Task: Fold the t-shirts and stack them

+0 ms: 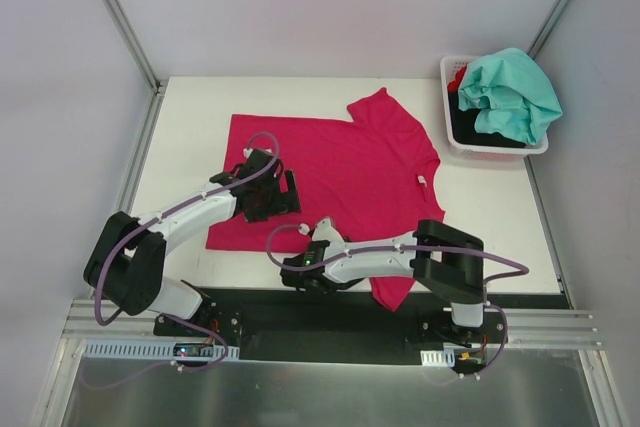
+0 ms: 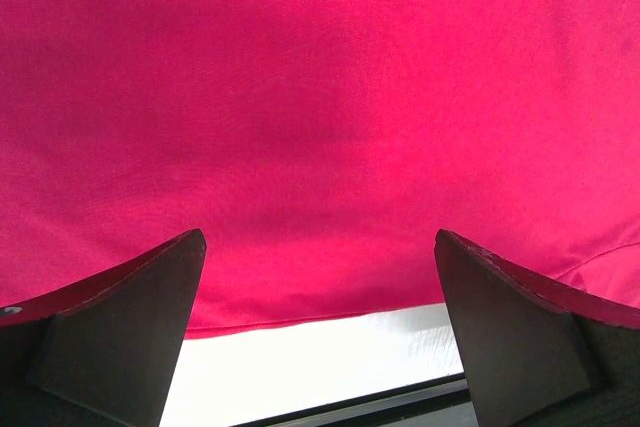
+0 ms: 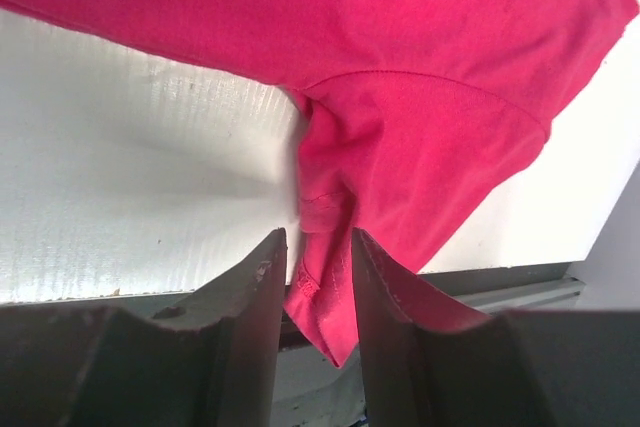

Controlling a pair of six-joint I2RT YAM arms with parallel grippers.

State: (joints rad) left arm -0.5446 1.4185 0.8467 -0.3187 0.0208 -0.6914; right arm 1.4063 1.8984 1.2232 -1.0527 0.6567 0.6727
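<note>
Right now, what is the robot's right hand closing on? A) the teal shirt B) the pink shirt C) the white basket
B: the right gripper is closing on a bunched bit of the pink shirt, as its wrist view shows.

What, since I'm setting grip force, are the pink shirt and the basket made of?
The pink shirt: soft matte knit cloth, probably cotton; it drapes, bunches between the right fingers and shows a stitched seam. The basket: white plastic, seemingly rigid; thin slotted walls.
</note>
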